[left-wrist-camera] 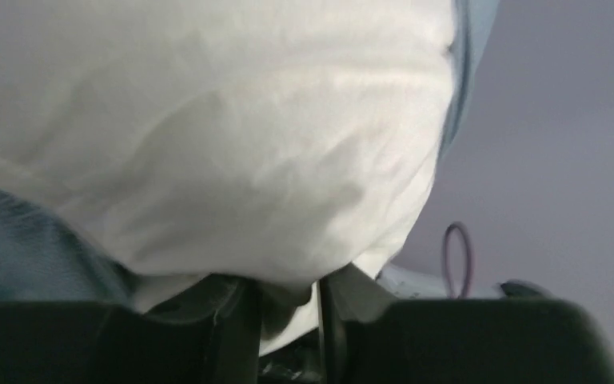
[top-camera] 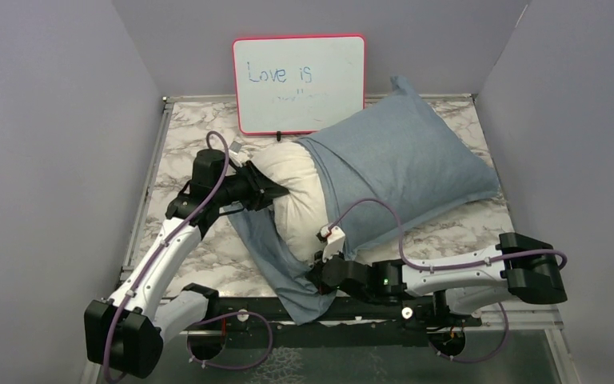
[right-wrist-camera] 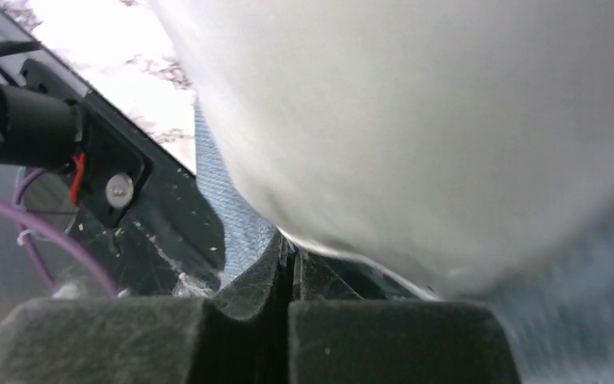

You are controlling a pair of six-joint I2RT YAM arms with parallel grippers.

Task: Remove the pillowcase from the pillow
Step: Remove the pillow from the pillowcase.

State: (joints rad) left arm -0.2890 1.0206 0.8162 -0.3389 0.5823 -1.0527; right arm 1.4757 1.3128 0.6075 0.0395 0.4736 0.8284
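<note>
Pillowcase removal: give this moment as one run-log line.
pillowcase: partly off | pillow: end bare | left gripper: pinching pillow | right gripper: shut on pillowcase

Pillowcase [top-camera: 400, 160]: matt blue-grey cloth, finely woven.
Pillow [top-camera: 296, 188]: white cloth, smooth, softly wrinkled (faint sheen up close).
Counter [top-camera: 200, 128]: marble-patterned, smooth.
My left tool [left-wrist-camera: 281, 304]: matt black plastic.
My right tool [right-wrist-camera: 288, 260]: same plastic, dust-speckled.

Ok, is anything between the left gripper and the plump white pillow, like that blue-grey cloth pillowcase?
Nothing visible. The left gripper pinches bare fabric of the plump white pillow at its exposed left end; the blue-grey cloth pillowcase covers only its right part.
</note>
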